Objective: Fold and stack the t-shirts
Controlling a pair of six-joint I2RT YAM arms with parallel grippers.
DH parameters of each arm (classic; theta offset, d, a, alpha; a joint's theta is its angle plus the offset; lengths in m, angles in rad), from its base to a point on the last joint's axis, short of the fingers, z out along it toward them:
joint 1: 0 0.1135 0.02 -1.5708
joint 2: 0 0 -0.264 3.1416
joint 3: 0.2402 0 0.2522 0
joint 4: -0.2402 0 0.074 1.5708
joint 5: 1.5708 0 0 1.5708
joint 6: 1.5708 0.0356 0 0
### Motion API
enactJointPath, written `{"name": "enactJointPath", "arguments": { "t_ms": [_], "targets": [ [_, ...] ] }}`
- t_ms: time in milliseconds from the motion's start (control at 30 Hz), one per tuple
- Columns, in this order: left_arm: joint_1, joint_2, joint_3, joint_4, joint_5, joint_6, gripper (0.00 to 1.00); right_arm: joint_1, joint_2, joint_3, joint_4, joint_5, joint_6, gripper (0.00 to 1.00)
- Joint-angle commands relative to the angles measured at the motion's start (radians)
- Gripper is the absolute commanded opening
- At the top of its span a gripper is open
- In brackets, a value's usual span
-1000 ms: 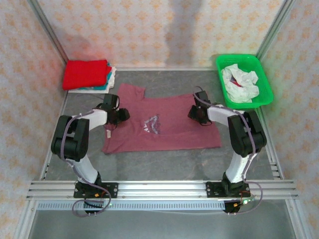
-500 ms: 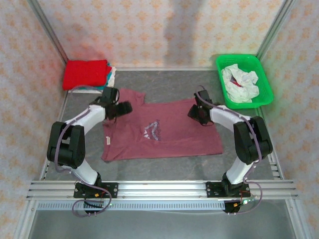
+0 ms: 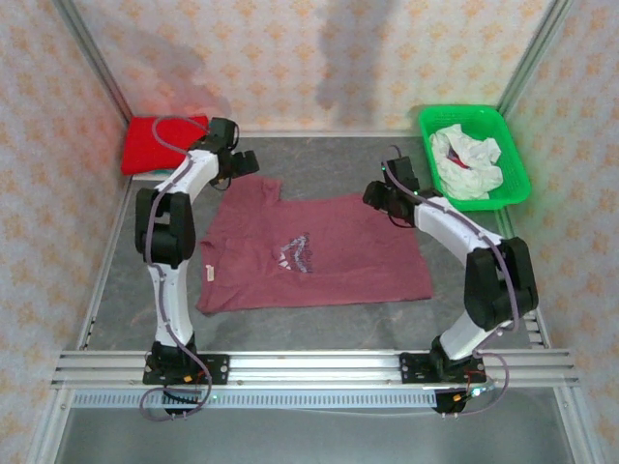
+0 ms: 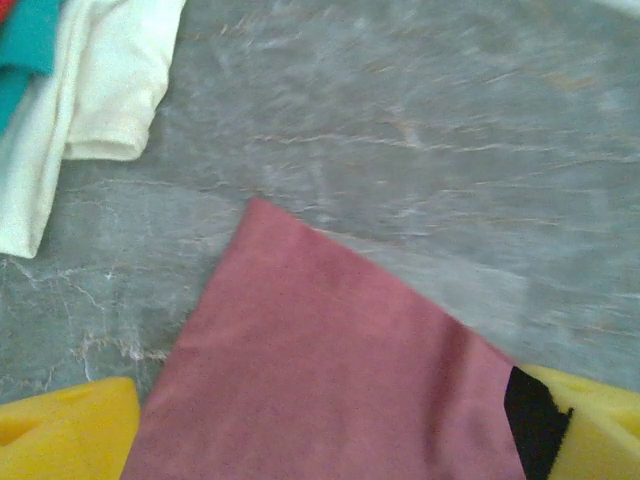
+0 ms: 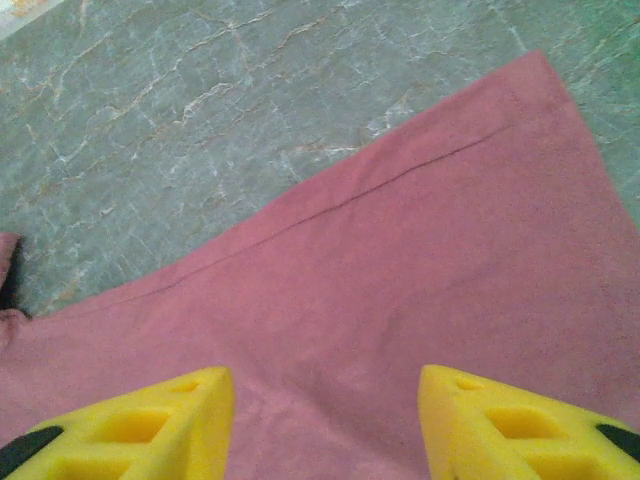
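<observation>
Maroon shirt (image 3: 309,251) lies flat on the table (image 3: 329,159) — left gripper (image 3: 244,161) above its far-left corner, right gripper (image 3: 372,196) above its far-right corner, both released.

One maroon tee (image 3: 338,263), one green basket (image 3: 464,110)

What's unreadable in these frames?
- Red stack, top view: left arm covers its right edge, lower tees hidden.
- White tee and teal tee, left wrist: cut off by frame edge.
- Print on maroon tee, top view: too small to read.
- White cloth in basket: bunched, piece count unclear.
</observation>
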State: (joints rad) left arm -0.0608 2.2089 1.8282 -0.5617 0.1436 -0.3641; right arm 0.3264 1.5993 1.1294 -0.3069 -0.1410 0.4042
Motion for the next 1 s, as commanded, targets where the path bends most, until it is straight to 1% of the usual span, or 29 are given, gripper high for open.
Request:
{"name": "enactJointPath", "arguments": {
  "t_ms": [0, 167, 400, 533, 600, 733, 767, 833, 900, 967],
  "targets": [
    [0.010, 0.063, 0.122, -0.116, -0.057, 0.012, 0.92, -0.006, -0.055, -0.040, -0.011, 0.047, -0.043, 0.52],
    [0.011, 0.170, 0.231, -0.159, -0.066, 0.004, 0.87, -0.018, -0.083, -0.076, -0.017, 0.055, -0.049, 0.52],
    [0.017, 0.282, 0.368, -0.210, -0.088, 0.021, 0.86, -0.024, -0.106, -0.101, -0.012, 0.055, -0.053, 0.51],
    [0.024, 0.338, 0.451, -0.256, -0.064, 0.017, 0.83, -0.023, -0.112, -0.109, -0.012, 0.055, -0.056, 0.51],
    [0.024, 0.346, 0.459, -0.251, -0.046, 0.020, 0.77, -0.024, -0.114, -0.112, -0.012, 0.059, -0.060, 0.51],
    [0.025, 0.351, 0.455, -0.254, -0.016, 0.026, 0.50, -0.026, -0.117, -0.106, -0.023, 0.063, -0.060, 0.51],
    [0.024, 0.349, 0.449, -0.253, -0.013, 0.027, 0.44, -0.026, -0.122, -0.106, -0.021, 0.063, -0.062, 0.51],
    [0.024, 0.342, 0.438, -0.242, -0.008, 0.027, 0.40, -0.027, -0.125, -0.105, -0.017, 0.069, -0.062, 0.51],
    [0.024, 0.339, 0.440, -0.242, -0.003, 0.033, 0.27, -0.029, -0.122, -0.097, -0.017, 0.067, -0.065, 0.51],
    [0.024, 0.329, 0.442, -0.241, -0.008, 0.038, 0.21, -0.031, -0.114, -0.086, -0.017, 0.068, -0.068, 0.51]
  ]
}}
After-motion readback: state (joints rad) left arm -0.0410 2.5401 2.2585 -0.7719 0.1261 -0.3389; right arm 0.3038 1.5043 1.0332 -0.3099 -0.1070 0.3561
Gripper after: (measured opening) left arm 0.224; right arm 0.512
